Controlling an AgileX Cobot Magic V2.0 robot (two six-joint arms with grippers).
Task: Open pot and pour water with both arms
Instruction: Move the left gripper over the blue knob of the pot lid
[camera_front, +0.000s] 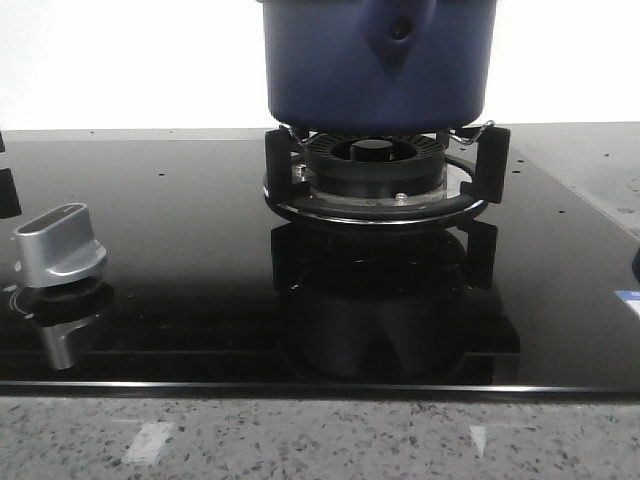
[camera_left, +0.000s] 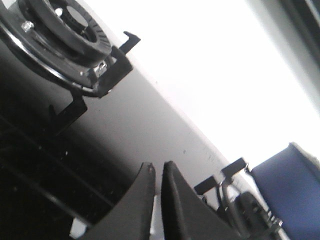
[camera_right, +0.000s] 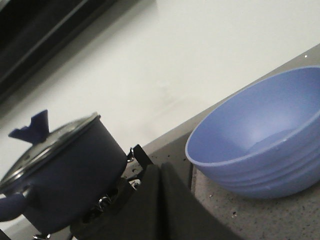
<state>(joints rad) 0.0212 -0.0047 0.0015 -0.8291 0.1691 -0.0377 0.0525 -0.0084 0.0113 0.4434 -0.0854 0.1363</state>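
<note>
The dark navy pot (camera_front: 378, 60) stands on the black burner stand (camera_front: 380, 185) at the back centre, its handle mount with the small hole facing me. In the right wrist view the pot (camera_right: 65, 170) wears a glass lid (camera_right: 50, 142) with a blue knob (camera_right: 32, 127). My right gripper (camera_right: 160, 167) is shut and empty, low beside the burner stand, between the pot and a light-blue bowl (camera_right: 260, 145). My left gripper (camera_left: 159, 167) is shut and empty, off to the pot's (camera_left: 290, 190) left above the stove. Neither gripper shows in the front view.
A silver stove knob (camera_front: 60, 245) sits at the left on the black glass cooktop (camera_front: 200, 260). A second burner (camera_left: 70, 35) shows in the left wrist view. A speckled stone counter edge (camera_front: 320, 440) runs along the front. A white wall stands behind the stove.
</note>
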